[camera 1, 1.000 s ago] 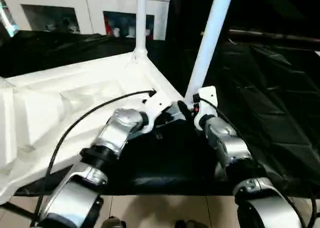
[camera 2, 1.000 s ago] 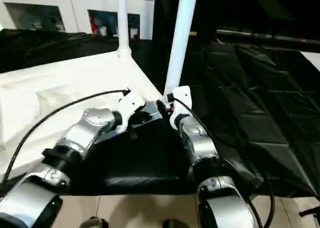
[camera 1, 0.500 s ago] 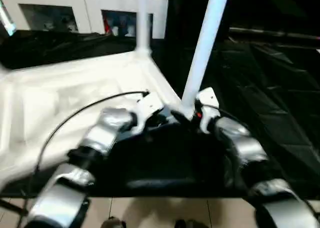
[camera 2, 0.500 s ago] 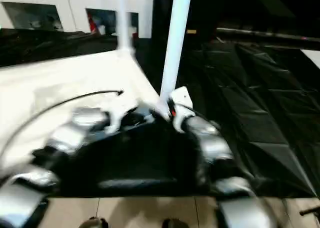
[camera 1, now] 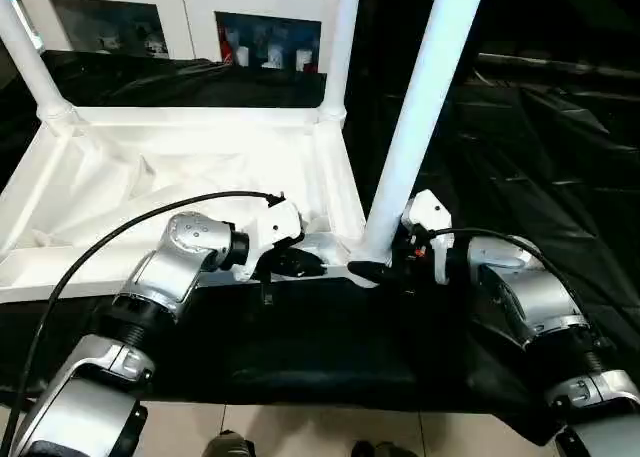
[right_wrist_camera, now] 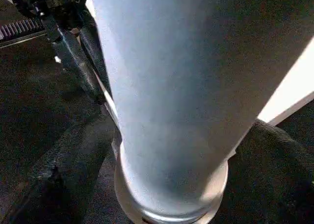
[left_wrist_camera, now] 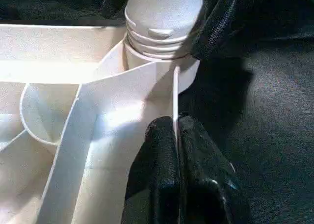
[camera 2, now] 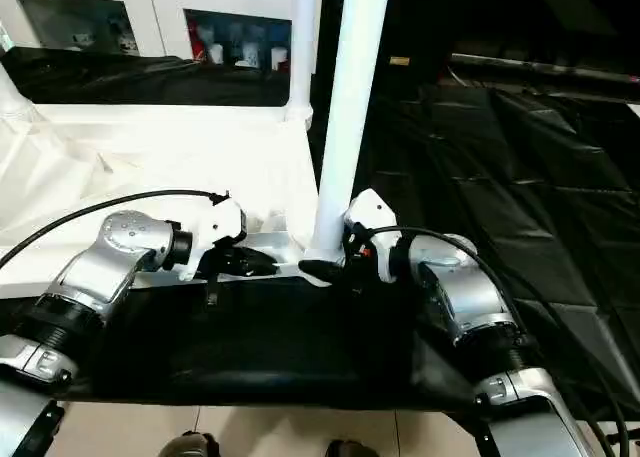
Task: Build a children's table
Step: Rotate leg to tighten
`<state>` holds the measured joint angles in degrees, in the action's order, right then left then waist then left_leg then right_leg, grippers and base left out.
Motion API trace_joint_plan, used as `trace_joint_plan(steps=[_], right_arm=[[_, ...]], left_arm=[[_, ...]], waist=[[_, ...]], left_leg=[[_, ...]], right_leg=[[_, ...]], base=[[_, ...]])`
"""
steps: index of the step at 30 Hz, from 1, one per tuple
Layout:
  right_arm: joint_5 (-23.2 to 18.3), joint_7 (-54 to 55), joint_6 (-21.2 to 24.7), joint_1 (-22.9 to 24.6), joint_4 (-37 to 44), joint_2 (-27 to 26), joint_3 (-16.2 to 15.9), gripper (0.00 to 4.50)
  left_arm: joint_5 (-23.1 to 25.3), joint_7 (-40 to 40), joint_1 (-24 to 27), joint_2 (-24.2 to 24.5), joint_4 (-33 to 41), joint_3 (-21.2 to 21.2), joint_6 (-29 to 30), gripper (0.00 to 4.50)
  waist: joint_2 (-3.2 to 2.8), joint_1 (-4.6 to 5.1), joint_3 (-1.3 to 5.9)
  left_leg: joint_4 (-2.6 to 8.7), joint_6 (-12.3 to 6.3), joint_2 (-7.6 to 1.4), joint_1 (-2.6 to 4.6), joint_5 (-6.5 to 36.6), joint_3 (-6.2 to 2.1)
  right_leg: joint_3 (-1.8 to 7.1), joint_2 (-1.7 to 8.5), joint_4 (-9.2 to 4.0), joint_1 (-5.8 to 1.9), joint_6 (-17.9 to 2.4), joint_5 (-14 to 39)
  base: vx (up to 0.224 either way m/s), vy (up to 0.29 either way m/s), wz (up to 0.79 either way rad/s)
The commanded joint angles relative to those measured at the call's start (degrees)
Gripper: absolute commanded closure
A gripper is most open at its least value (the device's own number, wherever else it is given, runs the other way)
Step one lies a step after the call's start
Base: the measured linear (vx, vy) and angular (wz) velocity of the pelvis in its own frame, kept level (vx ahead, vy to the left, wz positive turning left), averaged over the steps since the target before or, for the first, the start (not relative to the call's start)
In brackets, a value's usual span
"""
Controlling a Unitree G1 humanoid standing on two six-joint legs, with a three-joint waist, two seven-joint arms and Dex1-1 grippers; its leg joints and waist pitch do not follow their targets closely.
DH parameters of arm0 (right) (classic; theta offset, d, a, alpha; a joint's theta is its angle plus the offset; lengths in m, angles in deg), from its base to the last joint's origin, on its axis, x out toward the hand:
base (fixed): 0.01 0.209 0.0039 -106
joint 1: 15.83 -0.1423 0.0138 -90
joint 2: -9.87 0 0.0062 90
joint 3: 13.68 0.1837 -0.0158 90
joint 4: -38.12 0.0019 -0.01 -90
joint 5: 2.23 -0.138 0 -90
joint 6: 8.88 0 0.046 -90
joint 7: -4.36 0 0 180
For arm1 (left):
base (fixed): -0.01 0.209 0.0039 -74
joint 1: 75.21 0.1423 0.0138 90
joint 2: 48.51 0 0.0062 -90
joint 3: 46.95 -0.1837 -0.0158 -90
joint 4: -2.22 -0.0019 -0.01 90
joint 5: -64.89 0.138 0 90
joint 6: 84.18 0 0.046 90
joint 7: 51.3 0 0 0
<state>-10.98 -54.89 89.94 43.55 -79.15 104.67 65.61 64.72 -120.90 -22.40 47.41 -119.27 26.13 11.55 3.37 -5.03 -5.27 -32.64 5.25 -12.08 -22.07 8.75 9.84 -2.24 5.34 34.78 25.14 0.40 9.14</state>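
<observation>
White plastic is what I see most of: the tabletop [camera 1: 190, 172] lies upside down on a black cloth [camera 1: 330, 347], ribbed underside up, and I place everything from its near corner socket [left_wrist_camera: 162, 47].

The near leg [camera 1: 425, 107] stands upright in that socket. Two more legs rise from other corners, one at the far corner [camera 1: 340, 47] and one at the far left corner [camera 1: 25, 57].

My left gripper [camera 1: 300, 265] sits just beside the socket, on the tabletop's near edge. Its fingers [left_wrist_camera: 164, 160] are pressed together on the thin rim wall, pinching it.

My right gripper [camera 1: 375, 272] is at the base of the near leg, on the socket's other side. Its fingers are spread.

A black cable [camera 1: 120, 237] arcs over my left forearm. Beyond the tabletop stands a white glass-door cabinet [camera 1: 200, 17], and dark sheeting [camera 1: 540, 127] covers the ground to the right of the socket.
</observation>
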Motion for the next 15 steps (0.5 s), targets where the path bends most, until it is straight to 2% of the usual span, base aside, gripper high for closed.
trace_joint_plan(steps=[1,3,4,8,12,15], right_arm=[[-0.1,-0.7,0.9,-0.3,0.7,0.3,-0.4,0.27],[-0.1,-1.2,1.5,-0.1,1.2,0.2,-0.6,0.27],[-0.1,-1.3,1.6,-0.1,1.3,0.2,-0.6,0.27],[-0.3,-1.2,1.8,-0.2,1.0,-0.4,-0.6,0.65],[-0.8,-1.1,1.9,-0.6,0.5,-1.2,-0.3,0.97],[-0.9,-1.0,1.8,-1.0,0.0,-1.7,0.0,1.19]], left_arm=[[-1.1,-1.8,0.2,-0.6,0.0,-0.8,-0.5,4.50],[-1.3,-2.1,0.4,-0.3,0.6,-0.6,-0.1,4.50],[-1.3,-2.3,0.4,-0.3,0.7,-0.5,-0.1,4.50],[-1.3,-2.3,0.6,-0.1,0.7,-0.4,-0.1,4.50],[-1.4,-2.4,0.6,0.2,0.5,-0.1,-0.1,4.50],[-1.3,-2.2,0.5,0.2,0.2,0.1,-0.1,4.50]], waist=[[0.35,0.20,2.78],[0.35,0.29,2.27],[0.38,0.28,2.26],[0.32,0.32,1.82],[0.57,0.44,1.27],[0.66,0.47,1.11]], left_leg=[[3.98,-2.76,-0.49,0.63,16.2,0.60],[4.16,-2.63,-0.47,0.54,17.0,0.56],[4.19,-2.56,-0.49,0.56,17.1,0.52],[4.33,-2.46,-0.51,0.60,17.2,0.52],[4.61,-2.13,-0.55,0.56,18.6,0.40],[4.76,-1.96,-0.59,0.59,18.6,0.33]], right_leg=[[1.59,1.74,-4.43,-2.88,-10.1,17.8],[1.64,1.70,-4.56,-2.72,-9.7,18.6],[1.63,1.73,-4.58,-2.77,-9.6,19.0],[1.70,1.79,-4.72,-2.62,-9.6,19.7],[1.74,1.97,-5.18,-2.43,-8.6,24.0],[1.82,2.12,-5.44,-2.29,-7.7,26.3]], base=[[0.000,0.000,0.00],[0.000,0.000,0.00],[0.000,0.000,0.00],[0.000,0.000,0.00],[0.000,0.000,0.00],[0.000,0.000,0.00]])
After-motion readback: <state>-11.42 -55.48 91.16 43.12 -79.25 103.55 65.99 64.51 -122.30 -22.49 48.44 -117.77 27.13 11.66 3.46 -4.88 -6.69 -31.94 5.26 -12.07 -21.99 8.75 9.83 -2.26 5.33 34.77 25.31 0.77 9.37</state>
